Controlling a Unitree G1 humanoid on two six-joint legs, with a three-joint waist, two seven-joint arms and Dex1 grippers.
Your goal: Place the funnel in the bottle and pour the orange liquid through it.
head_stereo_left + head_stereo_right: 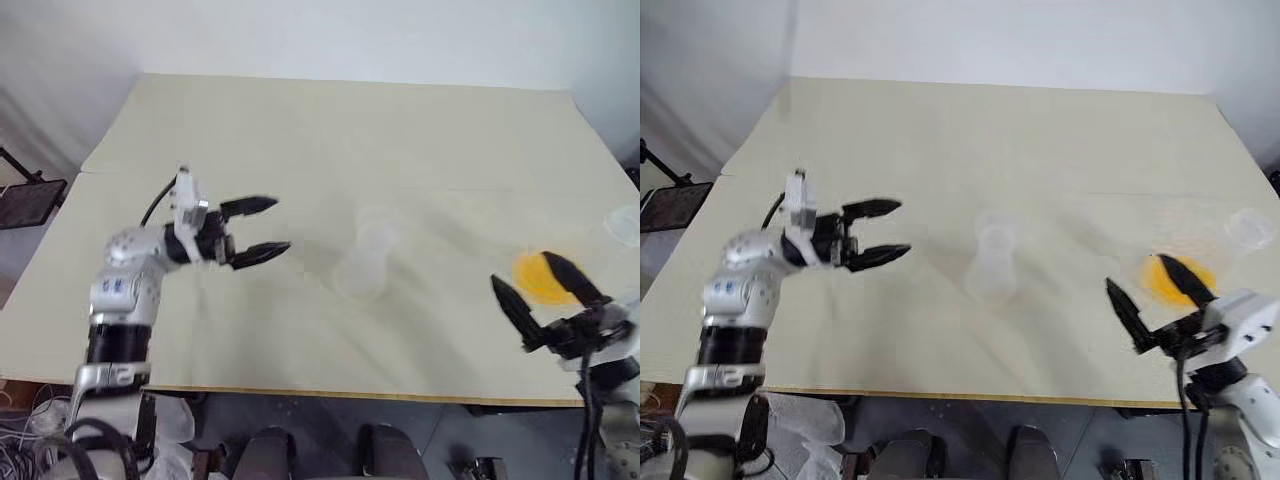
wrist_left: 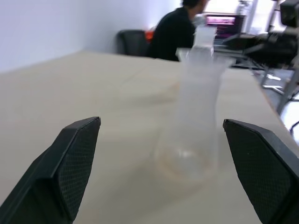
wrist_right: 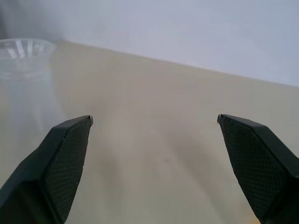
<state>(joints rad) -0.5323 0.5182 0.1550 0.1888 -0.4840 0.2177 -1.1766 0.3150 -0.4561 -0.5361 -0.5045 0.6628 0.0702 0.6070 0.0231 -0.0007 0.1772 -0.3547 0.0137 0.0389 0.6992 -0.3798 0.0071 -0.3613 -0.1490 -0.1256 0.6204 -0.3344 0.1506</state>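
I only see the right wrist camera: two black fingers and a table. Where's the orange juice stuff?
Observer: The translucent orange liquid sits on the right side of the pale beige table, close by the open right gripper.
Operator: What's my other hand doing?
Observer: The left gripper is open too, aimed at a clear conical flask mid-table, not touching it.
Operator: Is anybody there?
Observer: A person in a dark top sits beyond the table.

office or lab | person [image 2: 175, 32] seated by monitor [image 2: 224, 21], office chair [image 2: 133, 42]
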